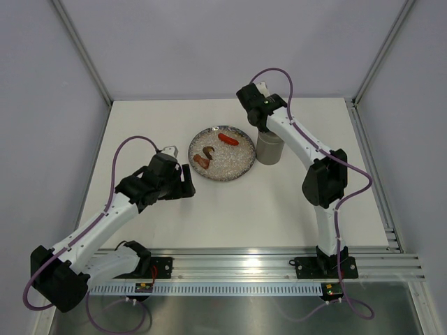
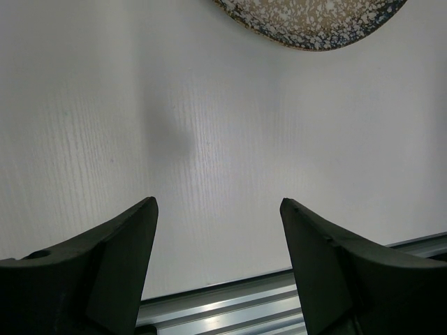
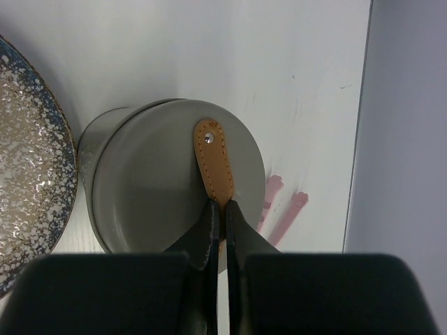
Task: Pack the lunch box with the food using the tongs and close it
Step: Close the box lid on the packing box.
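The grey-olive lunch box [image 1: 269,152] stands right of the glittery plate [image 1: 225,176]. A flat grey lid [image 3: 160,202] with an orange strap [image 3: 215,157] covers its mouth; the can wall [image 3: 89,143] shows at the left, and I cannot tell whether the lid rests on it or hovers. My right gripper [image 3: 220,204] is shut on the strap's near end. Pale pink tongs [image 3: 283,209] lie on the table beyond the can, partly hidden by the lid. The food is on the plate: a red sausage [image 1: 228,139] and brown pieces [image 1: 204,158]. My left gripper [image 2: 218,204] hangs open and empty over bare table, left of the plate.
The plate's speckled rim [image 2: 314,28] shows at the top of the left wrist view and also at the left edge [image 3: 28,160] of the right wrist view. An aluminium rail [image 1: 237,262] runs along the near table edge. The back enclosure wall [image 3: 405,125] stands close behind the can.
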Controlling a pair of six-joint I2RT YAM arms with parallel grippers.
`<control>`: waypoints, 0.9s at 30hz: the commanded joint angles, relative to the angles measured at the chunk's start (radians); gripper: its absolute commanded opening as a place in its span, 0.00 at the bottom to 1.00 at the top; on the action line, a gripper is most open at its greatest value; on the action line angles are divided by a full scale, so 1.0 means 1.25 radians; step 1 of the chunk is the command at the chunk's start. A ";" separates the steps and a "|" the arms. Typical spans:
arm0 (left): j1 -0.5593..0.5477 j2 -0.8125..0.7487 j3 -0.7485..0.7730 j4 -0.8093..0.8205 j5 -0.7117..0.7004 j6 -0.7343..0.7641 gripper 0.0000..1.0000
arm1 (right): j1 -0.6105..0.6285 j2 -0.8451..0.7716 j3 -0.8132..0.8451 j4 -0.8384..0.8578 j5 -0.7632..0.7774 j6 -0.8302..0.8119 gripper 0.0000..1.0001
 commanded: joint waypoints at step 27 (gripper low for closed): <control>0.004 -0.002 0.019 0.037 0.012 0.019 0.76 | 0.041 0.005 0.057 -0.022 0.072 -0.014 0.00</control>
